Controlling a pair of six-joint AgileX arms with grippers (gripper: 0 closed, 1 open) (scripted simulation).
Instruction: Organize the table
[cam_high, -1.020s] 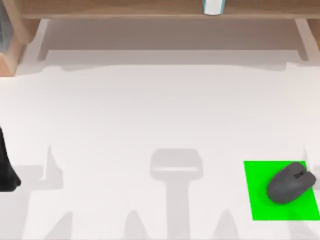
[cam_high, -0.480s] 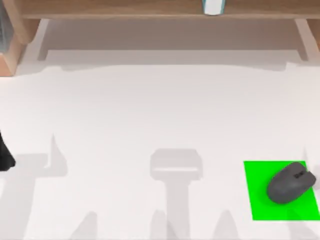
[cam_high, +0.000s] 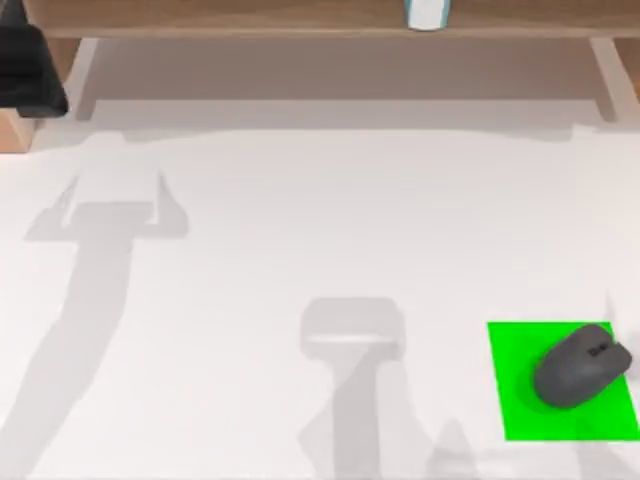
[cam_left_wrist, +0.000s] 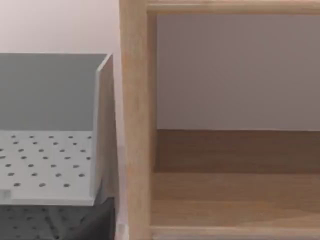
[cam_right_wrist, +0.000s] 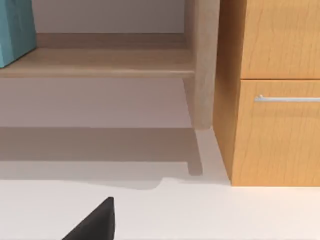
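Left arm (cam_high: 30, 70) has swung up-left; one mouse (cam_high: 580, 366), one mat (cam_high: 520, 400).

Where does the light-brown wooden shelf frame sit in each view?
Top view: light-brown wooden shelf frame along the upper edge.
Left wrist view: its post beside a grey perforated tray.
Right wrist view: its post beside a wooden drawer front.
Shared landmark: the light-brown wooden shelf frame.

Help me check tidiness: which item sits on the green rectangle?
The dark grey mouse, on the green rectangle; the pale blue item stands on the wooden shelf.
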